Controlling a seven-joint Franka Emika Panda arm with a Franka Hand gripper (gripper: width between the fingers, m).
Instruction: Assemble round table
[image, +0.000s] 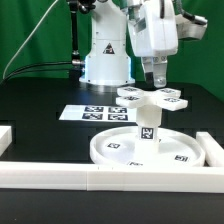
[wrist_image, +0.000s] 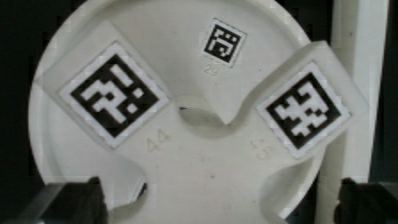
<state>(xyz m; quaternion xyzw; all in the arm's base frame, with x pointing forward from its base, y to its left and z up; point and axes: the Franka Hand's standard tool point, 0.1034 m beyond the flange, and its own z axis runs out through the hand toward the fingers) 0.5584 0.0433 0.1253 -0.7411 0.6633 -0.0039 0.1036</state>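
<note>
The large round rimmed disc (image: 112, 152) lies flat on the table near the front. The short cylindrical leg (image: 148, 130) stands upright on it. The cross-shaped piece (image: 152, 97) sits on top of the leg. My gripper (image: 152, 82) hangs just above the cross's middle. In the wrist view my gripper (wrist_image: 217, 205) is open, with a gap between each dark finger and the cross (wrist_image: 205, 150). The disc (wrist_image: 178, 25) shows behind the cross. The cross hides the leg in that view.
The marker board (image: 92, 113) lies flat behind the disc, toward the exterior view's left. Long white border bars run along the front (image: 100, 178), the exterior view's left (image: 5, 135) and right (image: 212, 150). The robot base (image: 105, 60) stands at the back.
</note>
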